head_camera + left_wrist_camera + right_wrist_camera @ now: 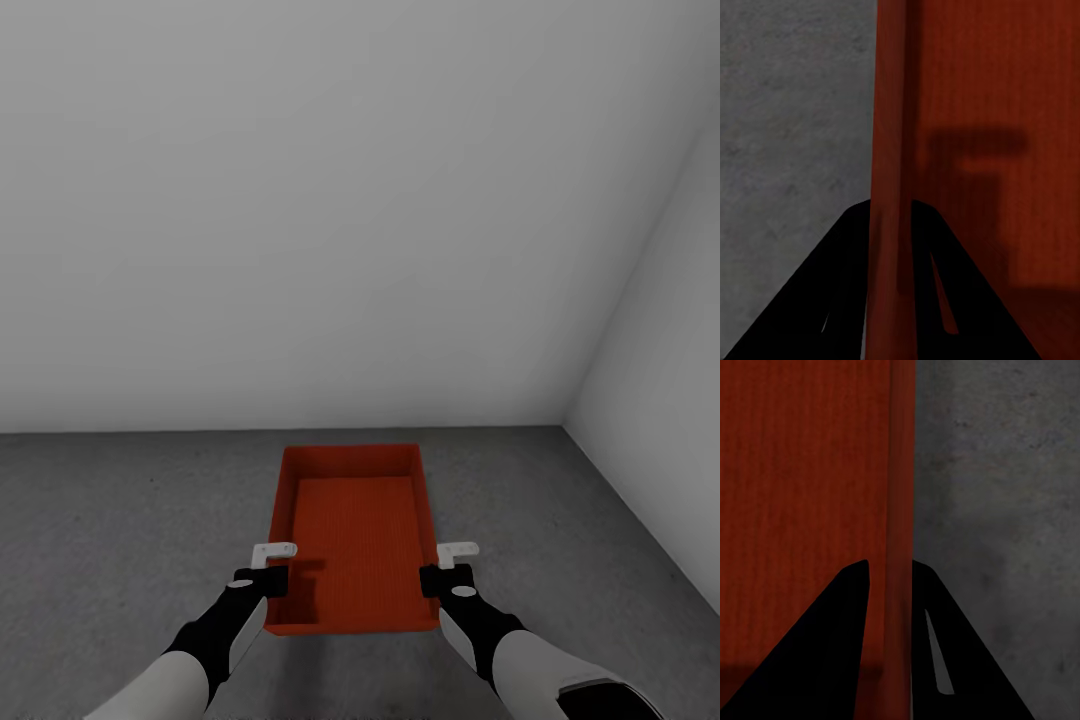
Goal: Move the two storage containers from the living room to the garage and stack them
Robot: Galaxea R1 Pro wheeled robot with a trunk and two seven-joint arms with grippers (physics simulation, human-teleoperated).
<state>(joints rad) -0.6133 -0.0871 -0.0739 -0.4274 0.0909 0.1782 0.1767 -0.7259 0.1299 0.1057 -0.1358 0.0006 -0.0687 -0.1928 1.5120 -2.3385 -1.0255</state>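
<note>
One red-orange storage container (352,535), lidless and empty, lies lengthwise in front of me over the dark grey concrete floor (120,540) of the garage. My left gripper (270,580) is shut on its left side wall near the front end. In the left wrist view the two black fingers (832,300) straddle that thin wall (889,150). My right gripper (446,580) is shut on the right side wall opposite, and its fingers (817,660) pinch the wall (898,472) the same way. I cannot tell whether the container rests on the floor or hangs just above it.
A plain grey-white wall (300,200) stands close ahead. A second wall (670,400) meets it at a corner on the right. Bare concrete stretches to both sides of the container, wider on the left.
</note>
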